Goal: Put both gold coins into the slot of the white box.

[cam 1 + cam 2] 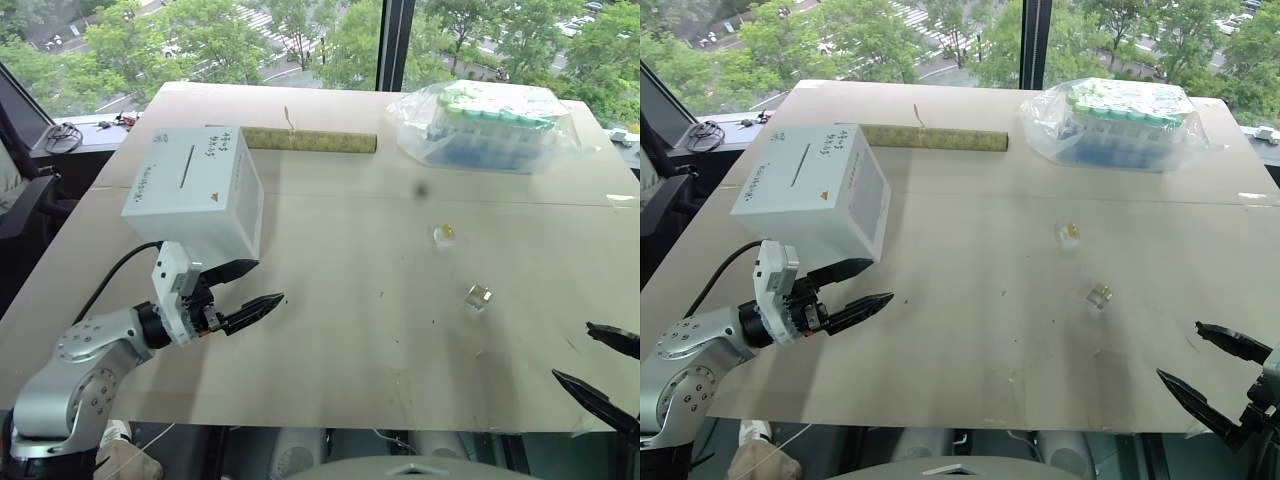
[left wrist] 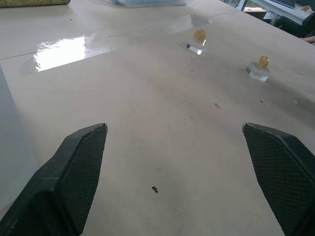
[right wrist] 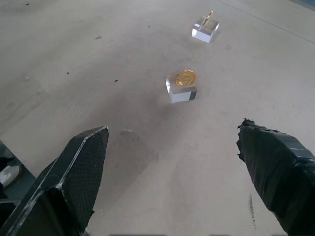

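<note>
Both grippers, left (image 1: 238, 293) and right (image 1: 1207, 372), hover spread and empty over the table (image 1: 350, 330); two gold coins (image 3: 185, 77) stand on clear blocks (image 3: 181, 91), well apart from the white box (image 1: 195, 190).

place: upper-floor lab/office | cues: bagged sample tubes (image 1: 488, 122), window over treetops (image 1: 250, 35)

Head eyes look down — wrist views low, sharing the table (image 1: 400, 330)
</note>
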You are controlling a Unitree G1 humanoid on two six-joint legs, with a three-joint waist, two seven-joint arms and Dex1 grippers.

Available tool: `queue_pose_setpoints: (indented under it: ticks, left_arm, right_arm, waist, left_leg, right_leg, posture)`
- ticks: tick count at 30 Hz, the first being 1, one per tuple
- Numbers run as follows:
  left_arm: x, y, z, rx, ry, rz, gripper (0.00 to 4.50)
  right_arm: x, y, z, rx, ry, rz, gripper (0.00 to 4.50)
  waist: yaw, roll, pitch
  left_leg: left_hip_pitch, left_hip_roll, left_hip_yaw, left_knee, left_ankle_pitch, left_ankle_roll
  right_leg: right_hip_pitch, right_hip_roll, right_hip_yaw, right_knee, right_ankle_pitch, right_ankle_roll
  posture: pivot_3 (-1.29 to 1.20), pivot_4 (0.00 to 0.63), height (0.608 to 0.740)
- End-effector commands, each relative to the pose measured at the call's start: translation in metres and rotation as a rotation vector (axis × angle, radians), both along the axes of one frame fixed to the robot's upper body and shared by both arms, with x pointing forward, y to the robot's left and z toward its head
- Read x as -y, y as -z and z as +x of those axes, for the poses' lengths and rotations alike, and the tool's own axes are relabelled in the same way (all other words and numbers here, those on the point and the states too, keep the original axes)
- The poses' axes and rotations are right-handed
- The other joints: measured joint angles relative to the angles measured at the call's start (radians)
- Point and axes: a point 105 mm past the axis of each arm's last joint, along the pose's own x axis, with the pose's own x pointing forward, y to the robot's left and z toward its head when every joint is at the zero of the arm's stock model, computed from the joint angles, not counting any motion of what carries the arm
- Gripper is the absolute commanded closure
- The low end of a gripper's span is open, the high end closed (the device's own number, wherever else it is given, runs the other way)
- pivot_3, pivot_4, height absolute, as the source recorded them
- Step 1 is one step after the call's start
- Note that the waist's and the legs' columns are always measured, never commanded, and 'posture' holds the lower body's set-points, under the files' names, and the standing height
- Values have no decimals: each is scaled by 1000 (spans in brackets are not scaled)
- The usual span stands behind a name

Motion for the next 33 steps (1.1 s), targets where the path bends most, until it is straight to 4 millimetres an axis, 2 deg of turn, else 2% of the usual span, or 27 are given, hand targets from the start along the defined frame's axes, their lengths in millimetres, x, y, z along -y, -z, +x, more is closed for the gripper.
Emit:
queue_pose_setpoints:
  ticks: [1,2,4,6,10,13,14,15,19,23,33]
  left_arm:
    - [15,-15,-3,67,118,-10,12]
    - [26,-19,-8,79,202,-22,12]
    - [39,-24,-14,87,310,-42,12]
    - [45,-27,-17,85,363,-53,12]
    - [59,-31,-23,91,471,-51,12]
    - [70,-38,-23,116,533,-43,0]
    - [73,-41,-21,128,545,-44,0]
    - [76,-44,-20,137,555,-47,0]
    - [81,-49,-18,155,570,-45,0]
    - [80,-50,-17,162,569,-37,0]
    - [78,-49,-18,162,554,-29,0]
  right_arm:
    - [-15,-10,24,54,92,-30,0]
    - [-23,-12,36,64,168,-71,0]
    - [-33,-13,49,59,245,-115,0]
    - [-44,-11,57,25,239,-66,0]
    - [-55,-1,68,-40,298,-21,0]
    - [-61,8,76,-86,346,-2,835]
    - [-62,12,78,-103,368,-3,971]
    - [-61,17,81,-117,397,-11,1686]
    - [-61,31,87,-173,488,-5,1686]
    - [-69,40,93,-220,520,41,1686]
    - [-73,36,103,-212,548,38,1686]
  waist:
    - [0,0,0]
    - [-4,-2,-1]
    - [-4,0,-1]
    - [-3,-2,-2]
    - [3,-2,-2]
    - [1,-2,-2]
    - [0,-2,-2]
    - [0,-2,-2]
    - [-2,-3,-2]
    - [-3,-3,-2]
    - [-3,-2,-2]
  left_leg:
    - [0,0,0,0,0,0]
    - [1,0,1,0,0,0]
    - [0,2,2,2,0,0]
    - [0,1,5,1,0,0]
    - [-2,2,4,1,3,4]
    - [-4,1,3,0,3,5]
    - [-5,1,2,0,3,5]
    - [-5,1,2,0,3,5]
    - [-5,1,3,1,3,5]
    - [-4,1,2,2,3,5]
    - [-3,3,3,2,3,5]
  right_leg:
    - [0,0,0,0,0,0]
    - [0,0,0,0,0,0]
    - [-2,-3,-1,0,3,-5]
    - [-3,-6,-5,0,4,-6]
    - [-3,0,-11,0,6,-10]
    - [-3,1,-13,-2,6,-10]
    - [-3,2,-13,-3,6,-10]
    - [-3,2,-12,-3,6,-10]
    - [-3,3,-12,-2,6,-9]
    - [-3,6,-11,-2,6,-9]
    - [-3,7,-11,0,5,-8]
  posture:
    - [0,150,740]
    - [0,150,740]
    - [0,150,740]
    - [0,150,740]
    - [0,150,740]
    - [0,150,740]
    - [0,150,740]
    - [0,150,740]
    - [0,150,740]
    - [0,150,740]
    - [0,150,740]
